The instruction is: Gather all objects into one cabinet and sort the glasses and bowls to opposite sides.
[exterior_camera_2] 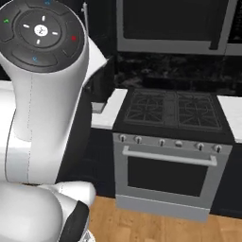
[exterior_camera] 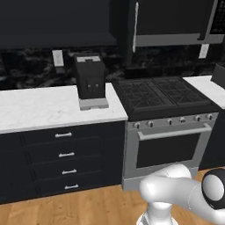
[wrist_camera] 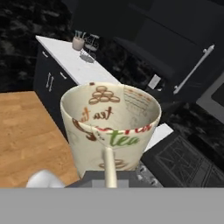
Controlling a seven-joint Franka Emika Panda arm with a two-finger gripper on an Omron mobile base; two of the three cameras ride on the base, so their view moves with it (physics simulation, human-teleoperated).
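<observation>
The cream mug (wrist_camera: 109, 131) sits right in front of the hand camera, mouth open to the lens, brown lettering running round its inside and green on its outside, its handle pointing down toward the hand. It hangs in mid-air over the kitchen, off any counter, so the judgement is that the gripper is clamped on it near the handle, and the fingers themselves show in front of the mug.

Beyond the mug's rim, the cabinet door (wrist_camera: 175, 48) shows as a dark panel with its long white handle (wrist_camera: 194, 70) slanting across it. It looks closed from here, and the shelf inside cannot be seen. Below lies the white counter (wrist_camera: 78, 65), with a small cluster of things at its far end too small to name.

The base views show the stove (exterior_camera: 162, 101), the toaster (exterior_camera: 90, 79) on the counter beside it, and the same white handle (exterior_camera: 135, 26) high up by the hood.

Risks from here? The mug rides high and tilted, so a loose hold at the handle could let it swing or slip. If that door really is shut, carrying the mug straight in means a knock against the panel or the bar. The arm's big elbow also sweeps close to the counter edge in the right base view.
</observation>
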